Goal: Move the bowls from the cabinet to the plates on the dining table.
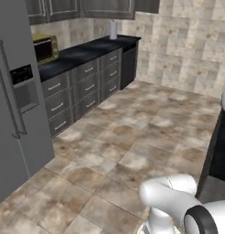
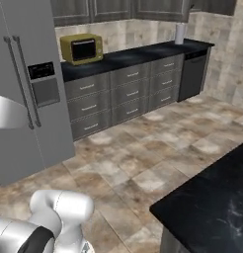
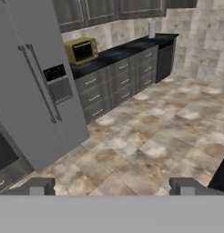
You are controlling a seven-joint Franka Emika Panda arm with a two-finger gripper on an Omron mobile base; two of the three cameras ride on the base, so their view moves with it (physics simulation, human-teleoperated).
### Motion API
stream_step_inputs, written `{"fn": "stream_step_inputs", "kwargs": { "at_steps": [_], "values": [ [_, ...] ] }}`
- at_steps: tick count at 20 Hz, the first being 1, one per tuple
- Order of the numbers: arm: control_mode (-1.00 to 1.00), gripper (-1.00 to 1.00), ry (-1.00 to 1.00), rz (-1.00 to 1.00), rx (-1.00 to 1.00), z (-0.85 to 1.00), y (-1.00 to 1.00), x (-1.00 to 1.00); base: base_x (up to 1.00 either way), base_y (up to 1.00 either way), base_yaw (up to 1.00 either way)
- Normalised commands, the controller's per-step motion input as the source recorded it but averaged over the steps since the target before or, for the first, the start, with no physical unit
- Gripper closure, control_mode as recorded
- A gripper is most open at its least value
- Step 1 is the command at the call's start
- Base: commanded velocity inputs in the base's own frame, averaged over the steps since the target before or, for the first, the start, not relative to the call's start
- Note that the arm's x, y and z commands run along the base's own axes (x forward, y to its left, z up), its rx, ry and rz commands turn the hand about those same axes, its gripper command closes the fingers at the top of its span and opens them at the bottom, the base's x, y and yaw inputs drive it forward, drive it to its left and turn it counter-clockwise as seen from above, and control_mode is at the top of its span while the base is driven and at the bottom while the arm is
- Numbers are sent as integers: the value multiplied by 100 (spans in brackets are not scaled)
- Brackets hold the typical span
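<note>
Kitchen scene, landmark is the grey fridge with its two long vertical handles and a dark dispenser panel on the door. Just right of the fridge runs a black counter over grey drawer fronts with pale bar handles; a yellow microwave sits on that counter at the end nearest the fridge, and a pale tall canister stands at the far end. A dark dishwasher panel closes the run at the end farthest from the fridge. Above the counter, the grey wall cabinet shows doors shut; bowls cannot be seen with doors closed. Wall behind is beige tile. Floor in front of the fridge is mottled brown-beige stone tile, bare. The dining table, black marble-look with thin white veins, has its corner well apart from the fridge, across the floor; plates not on the visible part. Gripper is spread wide, fingertips far apart, holding nothing, pointing over the floor toward the fridge and counter.
</note>
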Motion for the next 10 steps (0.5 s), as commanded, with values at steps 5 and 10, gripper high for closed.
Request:
{"fn": "stream_step_inputs", "kwargs": {
  "at_steps": [5,10],
  "values": [
    [100,-100,0,0,0,0,0,0,100,38,0],
    [100,-100,0,0,0,0,0,0,100,30,-2]
  ]
}}
